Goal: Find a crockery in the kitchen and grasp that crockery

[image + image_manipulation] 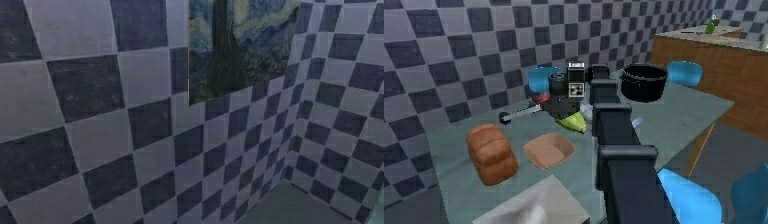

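Crockery: a shallow, smooth peach bowl point(549, 150) on the grey-green table point(684, 110), just beside a crusty brown loaf point(490, 152). Gripper point(534, 102) is out past the loaf, and I can't tell if its fingers hold anything. Round black pot point(644, 82) sits well beyond the loaf.

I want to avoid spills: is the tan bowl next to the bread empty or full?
Empty: the bowl stands upright on the table, and its shallow inside shows bare, beside the bread.
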Motion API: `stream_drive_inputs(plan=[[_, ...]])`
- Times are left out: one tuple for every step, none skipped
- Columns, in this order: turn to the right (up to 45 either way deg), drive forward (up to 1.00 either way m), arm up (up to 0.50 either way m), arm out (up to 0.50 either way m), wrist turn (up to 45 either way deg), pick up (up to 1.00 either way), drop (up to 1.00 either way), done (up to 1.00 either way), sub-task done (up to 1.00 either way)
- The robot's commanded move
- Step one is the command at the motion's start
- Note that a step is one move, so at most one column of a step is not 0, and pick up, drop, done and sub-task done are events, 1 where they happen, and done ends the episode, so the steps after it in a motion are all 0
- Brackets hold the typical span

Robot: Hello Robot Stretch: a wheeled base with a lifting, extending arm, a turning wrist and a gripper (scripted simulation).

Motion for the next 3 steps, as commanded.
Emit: stream_drive_inputs(plan=[[0.0,0.00,0.00,0.00,12.0,0.00,0.00,0.00,0.00],[0.0,0.00,-0.26,0.00,0.0,0.00,0.00,0.00,0.00],[0.0,0.00,0.00,0.00,0.0,1.00,0.00,0.00,0.00]])
